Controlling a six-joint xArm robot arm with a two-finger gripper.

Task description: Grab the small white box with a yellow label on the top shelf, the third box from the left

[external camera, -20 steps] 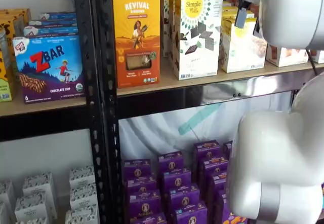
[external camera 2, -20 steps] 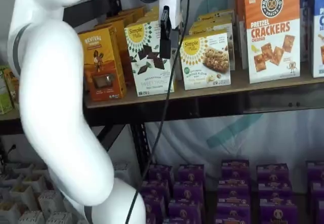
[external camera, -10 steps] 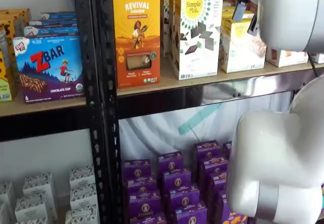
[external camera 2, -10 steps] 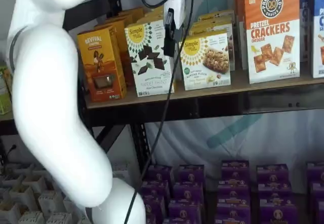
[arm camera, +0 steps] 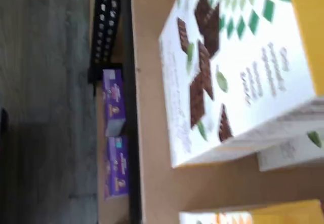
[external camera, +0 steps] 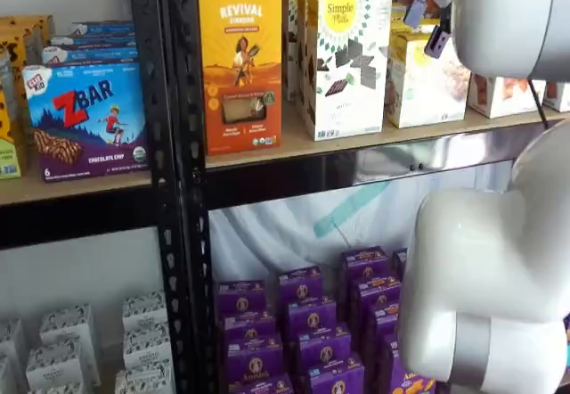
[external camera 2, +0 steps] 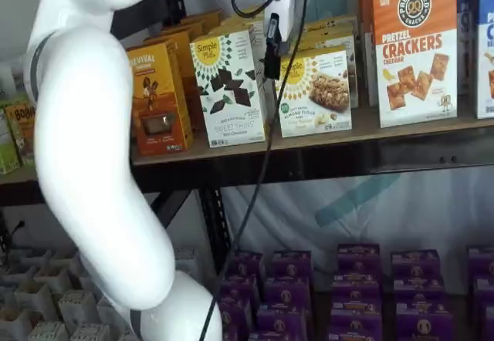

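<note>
Shelf views: claw (external camera 2: pixel 272 48) just beside small white box (external camera 2: pixel 316 92); finger gap indiscernible.

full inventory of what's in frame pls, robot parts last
small white box: 1 in front, more behind it, white with yellow label, top shelf, right of the chocolate-squares box
chocolate-squares box: 1 in front, more behind, white, top shelf
Revival box: 1 in front, more behind, orange, top shelf, next to the black upright
crackers box: 1 in full view, orange and white, top shelf, right of the small white box
ZBar box: 1 in front, more behind, blue and purple, neighbouring bay's shelf
purple boxes: many, lower level
pale cartons: many, whitish, lower level of neighbouring bay
arm: 1, white, in front of the shelves
fingers: black, seen side-on before the small white box; gap not readable
</note>
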